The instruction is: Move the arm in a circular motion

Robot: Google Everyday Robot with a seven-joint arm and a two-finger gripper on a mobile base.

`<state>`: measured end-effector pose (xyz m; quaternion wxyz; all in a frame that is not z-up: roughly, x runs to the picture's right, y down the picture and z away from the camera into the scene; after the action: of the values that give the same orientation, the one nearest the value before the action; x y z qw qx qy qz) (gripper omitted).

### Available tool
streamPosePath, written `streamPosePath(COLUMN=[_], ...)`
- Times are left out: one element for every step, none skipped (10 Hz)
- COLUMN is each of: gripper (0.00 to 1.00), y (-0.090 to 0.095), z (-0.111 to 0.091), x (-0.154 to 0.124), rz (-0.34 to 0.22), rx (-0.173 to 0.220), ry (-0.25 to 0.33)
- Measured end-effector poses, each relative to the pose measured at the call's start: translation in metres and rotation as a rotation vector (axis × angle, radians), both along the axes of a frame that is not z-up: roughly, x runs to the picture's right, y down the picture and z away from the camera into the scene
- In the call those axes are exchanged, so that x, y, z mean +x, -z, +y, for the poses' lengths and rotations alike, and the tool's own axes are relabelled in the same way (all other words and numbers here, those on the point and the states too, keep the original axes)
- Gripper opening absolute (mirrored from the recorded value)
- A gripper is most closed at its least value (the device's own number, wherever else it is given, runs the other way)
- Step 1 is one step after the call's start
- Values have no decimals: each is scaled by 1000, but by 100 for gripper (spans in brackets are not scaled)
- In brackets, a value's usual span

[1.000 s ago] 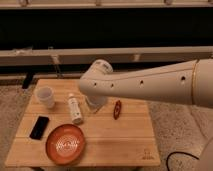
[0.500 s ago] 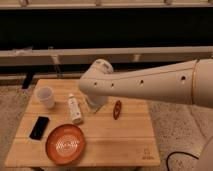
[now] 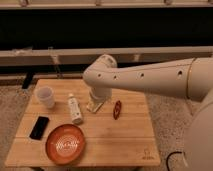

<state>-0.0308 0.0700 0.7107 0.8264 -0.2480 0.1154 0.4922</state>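
The cream-white arm reaches in from the right as a thick tube with small dark holes. It bends at a rounded joint over the back of the wooden table. A short segment drops from the joint to the gripper, which hangs well above the tabletop between a white bottle and a red-brown object. The arm's own segment covers most of the gripper.
On the table are a white cup at the back left, a black phone at the left and an orange plate at the front left. A dark wall with a pale ledge runs behind. Gravel floor surrounds the table.
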Motion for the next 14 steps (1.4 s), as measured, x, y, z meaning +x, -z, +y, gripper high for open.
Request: streamPosePath(gripper=[65,65,65,65,65,65,65,65,65,65,65,65,65,65], y=[-7,-14,-18,-26,-32,-39,-45,-50,-55,-60,-64,-66,-68,-69], z=[-3,-5,-7,-9,-9,-11,-12,-12,-13,-13,-13,-13,-12,-10], x=[-7,-14,-16,-17,-23,-32,-40,-48,-52,-56,-65,-71,-77,-84], rz=[-10,-19,-22,-22,-31,-43,-52,-63,-67,-73,-87,-99,-113,-128], rx=[-9,-17,-23,-34,-42,-48,-54,-60,-63,-65,-70,-71,-72,-74], ry=[5,10,13,16,21,32,44,55,65,77,98,111,129,153])
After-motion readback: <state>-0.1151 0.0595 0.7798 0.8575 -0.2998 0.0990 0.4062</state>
